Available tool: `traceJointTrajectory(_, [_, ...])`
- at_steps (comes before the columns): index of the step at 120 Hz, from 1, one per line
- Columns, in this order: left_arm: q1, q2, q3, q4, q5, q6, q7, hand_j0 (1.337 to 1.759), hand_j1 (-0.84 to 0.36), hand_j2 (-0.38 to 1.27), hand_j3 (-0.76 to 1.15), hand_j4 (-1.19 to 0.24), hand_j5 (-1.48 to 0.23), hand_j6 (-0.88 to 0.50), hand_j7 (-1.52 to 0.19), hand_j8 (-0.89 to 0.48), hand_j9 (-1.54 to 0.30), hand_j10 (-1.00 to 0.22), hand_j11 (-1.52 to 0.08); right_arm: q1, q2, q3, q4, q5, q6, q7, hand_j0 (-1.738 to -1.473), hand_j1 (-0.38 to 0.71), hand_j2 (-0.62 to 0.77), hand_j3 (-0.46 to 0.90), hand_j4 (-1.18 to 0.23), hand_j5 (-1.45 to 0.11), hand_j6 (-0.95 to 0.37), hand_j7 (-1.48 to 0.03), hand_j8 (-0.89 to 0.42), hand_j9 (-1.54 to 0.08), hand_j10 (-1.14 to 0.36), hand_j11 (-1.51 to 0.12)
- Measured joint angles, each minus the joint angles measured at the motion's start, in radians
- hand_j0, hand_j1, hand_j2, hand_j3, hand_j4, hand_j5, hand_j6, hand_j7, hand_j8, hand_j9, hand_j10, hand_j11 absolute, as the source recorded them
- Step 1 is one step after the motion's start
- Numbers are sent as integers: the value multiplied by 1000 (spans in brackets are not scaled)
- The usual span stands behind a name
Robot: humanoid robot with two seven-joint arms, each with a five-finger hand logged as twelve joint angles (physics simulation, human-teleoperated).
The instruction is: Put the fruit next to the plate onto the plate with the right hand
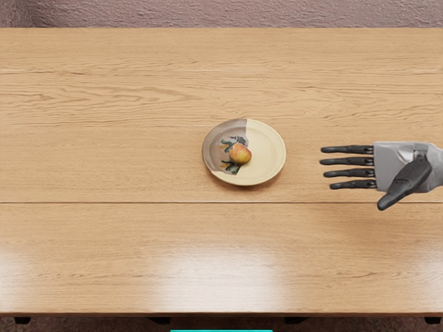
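The fruit (239,153), small and round, judged light, firm and smooth, best taken across its middle, lies on the plate (270,149), well beyond the tips of the fingers (346,149) of the right hand (386,166), straight, slightly spread, empty, over the desk (104,228).

A light wooden table (104,104) of long, grained planks fills the view. Pale glare lies along its edge, nearer the camera than the right hand (379,166). Beyond the far edge shows a mottled pinkish-brown surface (208,12).
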Motion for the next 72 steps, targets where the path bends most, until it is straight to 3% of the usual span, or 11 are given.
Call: traceJointTrajectory(72, [0,0,0,0,0,0,0,1658,69,47,0,-234,-304,-234,-304,-234,-304,-234,-304,-6,6,-5,-12,1,1,0,-1658,-291,-10,0,-46,-63,-45,-64,-46,-63,-47,-63])
